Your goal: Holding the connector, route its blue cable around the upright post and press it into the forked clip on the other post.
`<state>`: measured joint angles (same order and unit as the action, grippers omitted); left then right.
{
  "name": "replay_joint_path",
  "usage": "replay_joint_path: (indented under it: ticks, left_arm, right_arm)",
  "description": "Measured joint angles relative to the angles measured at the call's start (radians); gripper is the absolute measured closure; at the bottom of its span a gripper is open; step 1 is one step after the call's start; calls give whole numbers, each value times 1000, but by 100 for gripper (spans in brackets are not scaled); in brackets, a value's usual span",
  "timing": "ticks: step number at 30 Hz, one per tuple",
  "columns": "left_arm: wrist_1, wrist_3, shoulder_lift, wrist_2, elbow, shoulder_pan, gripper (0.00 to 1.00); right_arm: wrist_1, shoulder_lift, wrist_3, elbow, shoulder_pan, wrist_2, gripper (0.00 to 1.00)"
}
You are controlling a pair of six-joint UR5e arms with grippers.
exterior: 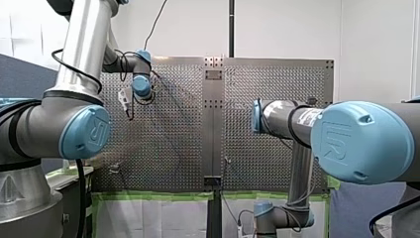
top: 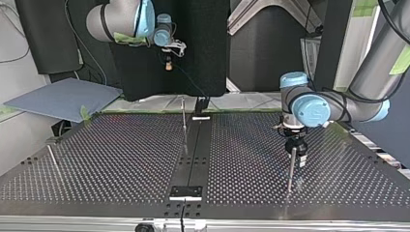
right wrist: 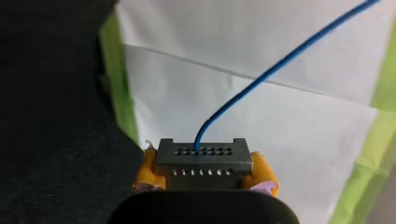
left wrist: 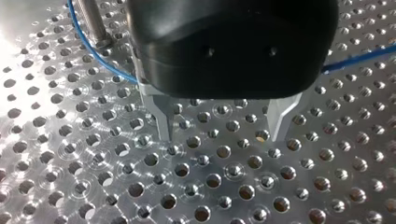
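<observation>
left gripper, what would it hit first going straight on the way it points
Probably the perforated table: my left gripper points at bare plate, open, nothing between its fingers. The upright post and blue cable stand off to one side.

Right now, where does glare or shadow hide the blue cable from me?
Left wrist view: glare whitens the table beside the post, yet the blue cable shows there until my left hand's black body covers it. Right wrist view: even light, cable plain against the white sheet ahead of the connector. Top view: it nearly vanishes on the black backdrop.
</observation>
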<state>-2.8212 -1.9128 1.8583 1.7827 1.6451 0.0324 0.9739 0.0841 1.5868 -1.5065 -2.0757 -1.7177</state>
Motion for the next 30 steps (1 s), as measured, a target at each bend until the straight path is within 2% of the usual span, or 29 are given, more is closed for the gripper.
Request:
replay_joint_path:
  ticks: [3, 7, 16, 24, 27, 30]
  left_arm:
    - [0, 0, 0, 1, -1, 0, 0]
    - [0, 0, 0, 3, 0, 0, 0]
    - [0, 0, 0, 6, 0, -2, 0]
    - [0, 0, 0, 8, 0, -4, 0]
    - [-1, 0, 0, 9, 0, -4, 0]
    - [-2, 0, 0, 14, 0, -4, 0]
  right_arm:
    - [12, 16, -16, -22, 1, 7, 100]
    - [35, 52, -20, -61, 5, 7, 100]
    - [17, 125, -22, -131, -7, 5, 100]
    - [16, 194, -20, -196, -9, -4, 100]
    - [4, 219, -18, -221, -9, -10, 100]
    - [-7, 245, -8, -248, -8, -13, 100]
